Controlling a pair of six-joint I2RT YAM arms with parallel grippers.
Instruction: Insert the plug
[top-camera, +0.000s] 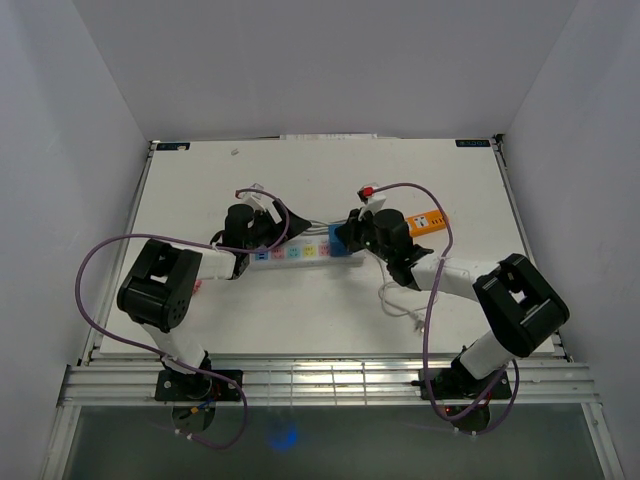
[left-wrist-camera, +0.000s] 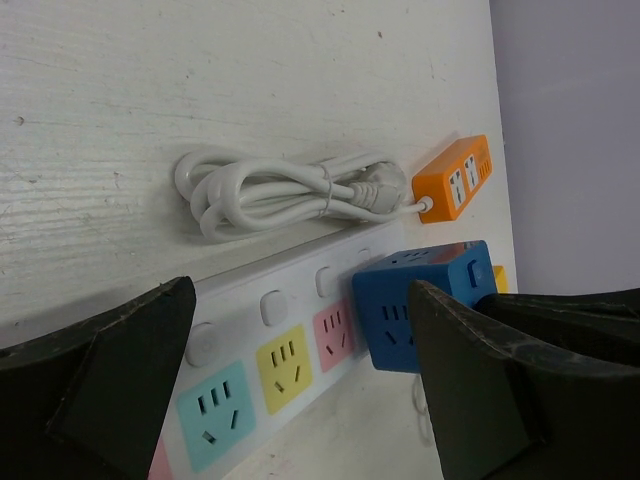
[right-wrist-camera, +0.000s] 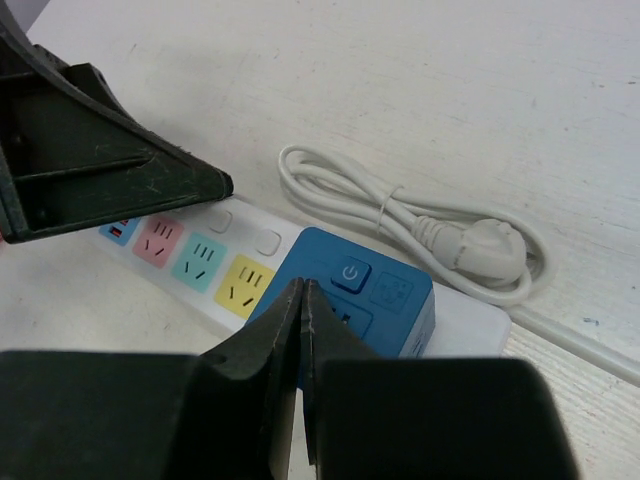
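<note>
Blue cube plug (right-wrist-camera: 372, 292) sits on 1 end of the white power strip (right-wrist-camera: 212, 262). Right gripper (right-wrist-camera: 302, 292) is closed tight on nothing, poised right over the cube. Left gripper (left-wrist-camera: 300, 300) gapes fully wide astride the strip, holding nothing.

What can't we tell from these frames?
- Pins of the cube, seated or not: under its body, all views.
- Near face of the cube: right wrist, behind shut right claw.
- End of the strip away from the cube: left wrist, behind left claw, cut by bottom edge.
- Top view: cube mostly under right claw.
</note>
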